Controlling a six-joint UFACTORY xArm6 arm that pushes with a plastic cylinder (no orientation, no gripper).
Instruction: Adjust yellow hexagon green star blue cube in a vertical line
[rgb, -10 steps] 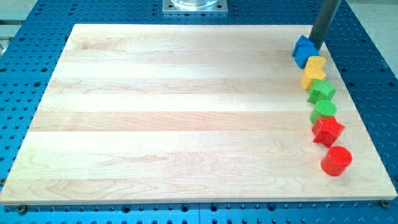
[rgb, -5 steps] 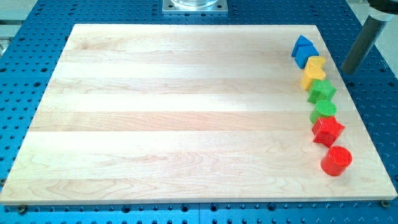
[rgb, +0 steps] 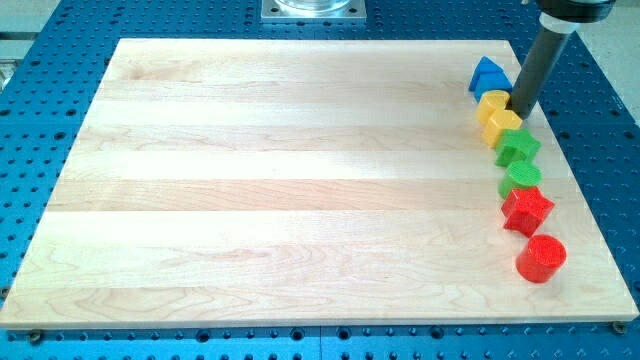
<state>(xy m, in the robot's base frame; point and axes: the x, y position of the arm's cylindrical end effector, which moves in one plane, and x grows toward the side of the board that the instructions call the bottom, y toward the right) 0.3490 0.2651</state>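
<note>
The blocks stand in a column near the board's right edge. The blue block (rgb: 488, 77) is at the top, two yellow blocks (rgb: 497, 113) just below it, then the green star (rgb: 517, 147). My tip (rgb: 520, 113) is right against the upper yellow block's right side, below and to the right of the blue block and above the green star. The rod rises to the view's top.
Below the green star lie a green round block (rgb: 523, 177), a red star (rgb: 527, 209) and a red cylinder (rgb: 541, 258). They sit on a wooden board (rgb: 280, 180), on a blue perforated table (rgb: 610, 150).
My tip went from beside the blue block out past the board's right edge, then came back left against the upper yellow block. The upper yellow block has shifted slightly left.
</note>
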